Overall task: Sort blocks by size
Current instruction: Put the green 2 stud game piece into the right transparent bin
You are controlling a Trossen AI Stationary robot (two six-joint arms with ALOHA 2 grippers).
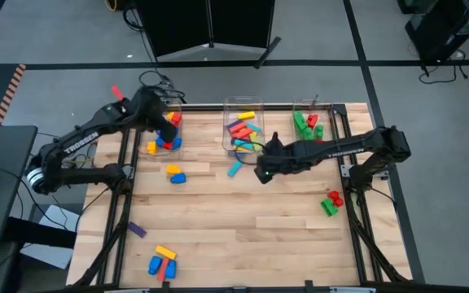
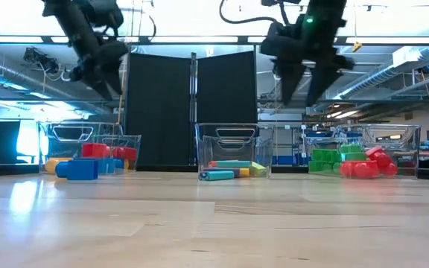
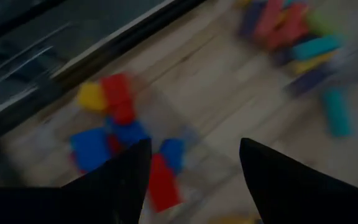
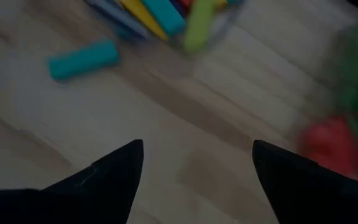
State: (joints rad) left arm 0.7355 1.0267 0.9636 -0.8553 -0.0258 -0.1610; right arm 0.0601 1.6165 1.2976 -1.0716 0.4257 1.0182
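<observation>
Right end effector (image 1: 262,172) hung wide and empty above the counter (image 1: 243,220), just beside the cyan block (image 1: 234,168) lying in front of the middle bin (image 1: 243,106). Left end effector (image 1: 169,130) hung wide, empty, over the left bin's blocks (image 1: 168,143).

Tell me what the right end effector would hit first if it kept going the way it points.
Probably bare table: the right end effector is open and empty, with the loose cyan block off to one side. Depth is unclear.

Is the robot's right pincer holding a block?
No, the right pincer is open and empty above bare wood, with the cyan block lying apart from it.
</observation>
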